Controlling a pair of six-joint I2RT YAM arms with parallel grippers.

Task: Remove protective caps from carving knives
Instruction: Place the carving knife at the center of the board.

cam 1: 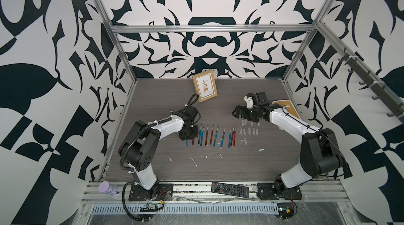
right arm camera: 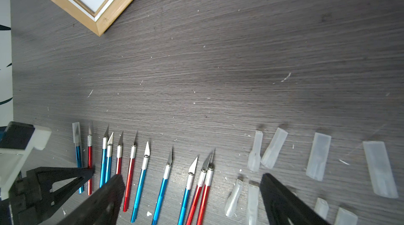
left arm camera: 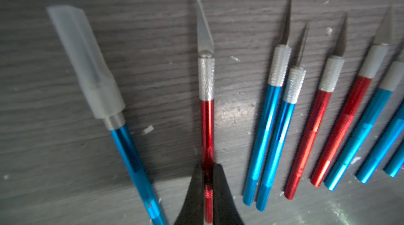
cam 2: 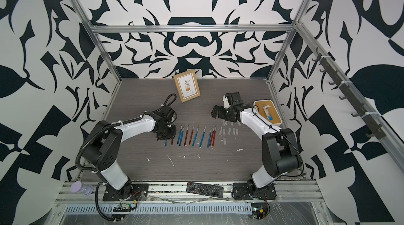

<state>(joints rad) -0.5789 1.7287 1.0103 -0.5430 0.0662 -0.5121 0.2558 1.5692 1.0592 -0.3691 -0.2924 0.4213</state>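
Observation:
Several carving knives (cam 1: pixel 215 135) with blue or red handles lie in a row on the grey table, blades pointing to the back. My left gripper (left arm camera: pixel 207 166) is shut on the handle of a bare-bladed red knife (left arm camera: pixel 206 77) near the row's left end. Beside it lies a blue knife (left arm camera: pixel 131 154) with a whitish protective cap (left arm camera: pixel 87 64) over its blade. The other knives in view show bare blades. Several loose caps (right arm camera: pixel 318 156) lie right of the row. My right gripper (right arm camera: pixel 192 178) hangs open above the row's right end and holds nothing; in a top view it (cam 1: pixel 237 113) sits behind the knives.
A wooden picture frame (cam 1: pixel 205 86) leans at the back centre. A wooden tray (cam 2: pixel 262 103) stands at the right behind the right arm. A black remote control (cam 1: pixel 230 189) and a purple-lidded jar (cam 1: pixel 107 187) rest on the front rail. White flecks (cam 1: pixel 193 161) dot the table.

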